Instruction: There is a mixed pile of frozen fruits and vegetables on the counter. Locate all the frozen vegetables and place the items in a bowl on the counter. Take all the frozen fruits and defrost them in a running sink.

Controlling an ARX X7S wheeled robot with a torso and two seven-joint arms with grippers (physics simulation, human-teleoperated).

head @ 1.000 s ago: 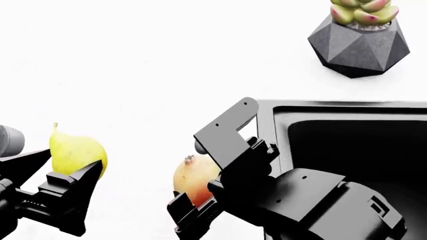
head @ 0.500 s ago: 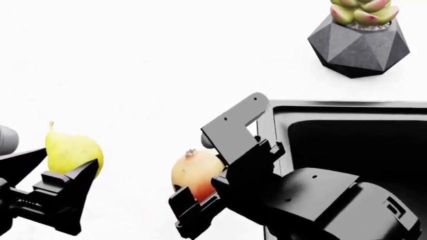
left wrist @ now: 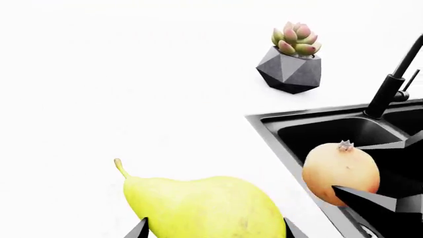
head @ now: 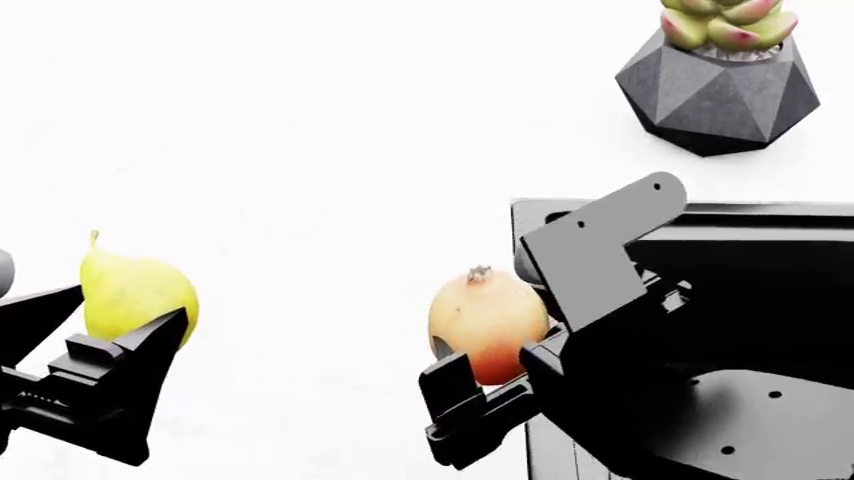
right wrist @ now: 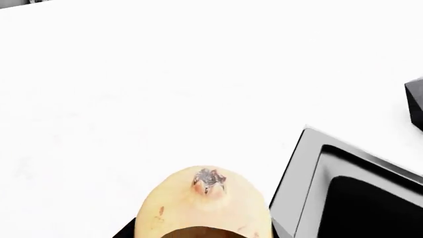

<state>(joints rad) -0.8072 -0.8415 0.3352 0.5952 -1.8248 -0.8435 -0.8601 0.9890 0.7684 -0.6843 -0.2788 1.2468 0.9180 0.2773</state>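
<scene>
Head view shows both of my grippers loaded: my left gripper (head: 114,335) is clamped on the yellow-green pear (head: 134,290), its stem pointing up and away from me, held over the white counter (head: 294,150) well to the left of the sink (head: 721,270). My right gripper (head: 501,375) is closed on the yellow-orange fruit (head: 487,315), whose red blush faces down toward my fingers and whose small stem nub sits on top; that fruit hangs just beside the sink's left edge, over the counter edge of the rim. Behind the sink stands a dark faceted pot (head: 721,90) with a green-and-pink succulent (head: 727,22). From my left wrist the pear (left wrist: 205,208) fills the lower part of the frame between my two dark fingertips (left wrist: 140,229), and past it I see the other fruit (left wrist: 340,171) against the dark basin, with the black faucet (left wrist: 390,84) rising at the far side of the sink (left wrist: 310,131). From my right wrist the fruit (right wrist: 205,206) is close up, nub toward the lens, with the sink's rim (right wrist: 297,168) just beside it.
</scene>
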